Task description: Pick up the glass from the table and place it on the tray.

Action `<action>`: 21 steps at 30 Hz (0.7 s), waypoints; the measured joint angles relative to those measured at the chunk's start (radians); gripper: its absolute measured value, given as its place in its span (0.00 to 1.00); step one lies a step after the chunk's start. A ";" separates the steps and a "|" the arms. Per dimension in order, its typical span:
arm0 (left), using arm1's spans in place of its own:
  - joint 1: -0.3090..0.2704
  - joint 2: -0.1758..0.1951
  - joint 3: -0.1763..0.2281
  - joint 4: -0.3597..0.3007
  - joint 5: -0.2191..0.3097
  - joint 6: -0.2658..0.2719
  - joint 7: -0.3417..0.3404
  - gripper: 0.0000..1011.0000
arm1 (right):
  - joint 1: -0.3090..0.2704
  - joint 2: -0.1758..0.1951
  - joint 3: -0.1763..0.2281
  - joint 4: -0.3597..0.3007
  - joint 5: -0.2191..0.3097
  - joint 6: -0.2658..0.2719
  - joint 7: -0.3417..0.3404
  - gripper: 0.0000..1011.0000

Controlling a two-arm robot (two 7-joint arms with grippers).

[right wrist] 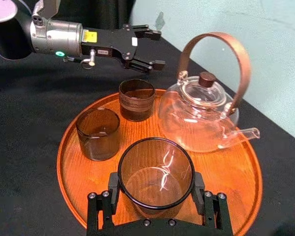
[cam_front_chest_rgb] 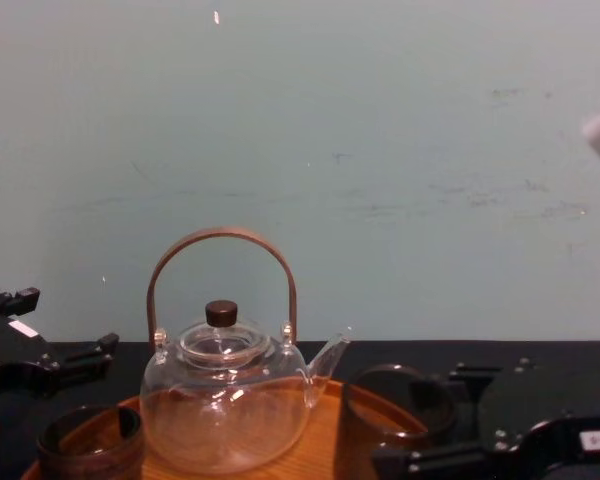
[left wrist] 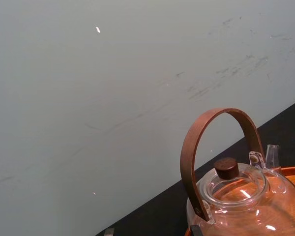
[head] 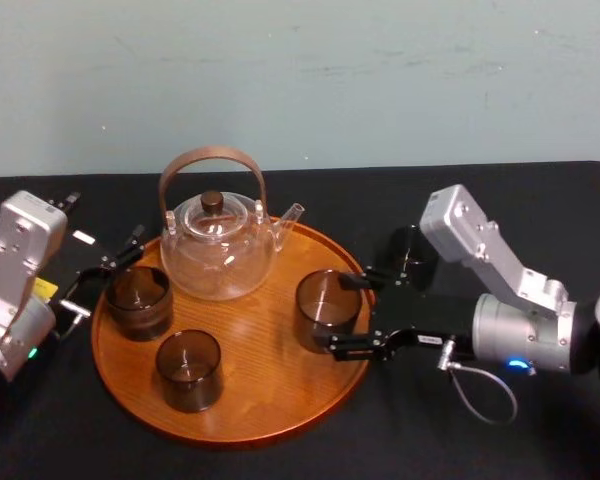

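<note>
Smoky-brown glass tumbler [right wrist: 156,167] sits between the fingers of the right gripper [head: 332,312], clamped on both sides, over the right part of the large round orange-brown wooden tray [head: 270,395]. Not set down yet. Carry still under way; release and retreat remain. Left gripper [right wrist: 157,49] idle by the tray's left rim, fingers apart.

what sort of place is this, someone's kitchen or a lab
Probably a robot lab or test bench, not a kitchen: a black-draped table, a bare pale wall, and a staged tray with teapot where the right hand grips a glass, the left hand open nearby.
</note>
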 joint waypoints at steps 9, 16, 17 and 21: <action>0.000 0.000 0.000 0.000 0.000 0.000 0.000 0.99 | 0.022 -0.026 -0.045 0.038 -0.009 -0.018 0.013 0.87; 0.000 0.000 0.000 0.000 0.000 0.000 0.000 0.99 | 0.029 -0.041 -0.067 0.069 -0.016 -0.042 0.022 0.87; 0.000 0.000 0.000 0.000 0.000 0.000 0.000 0.99 | 0.029 -0.042 -0.069 0.073 -0.017 -0.044 0.023 0.87; 0.000 0.000 0.000 0.000 0.000 0.000 0.000 0.99 | 0.032 -0.051 -0.077 0.092 -0.019 -0.051 0.026 0.87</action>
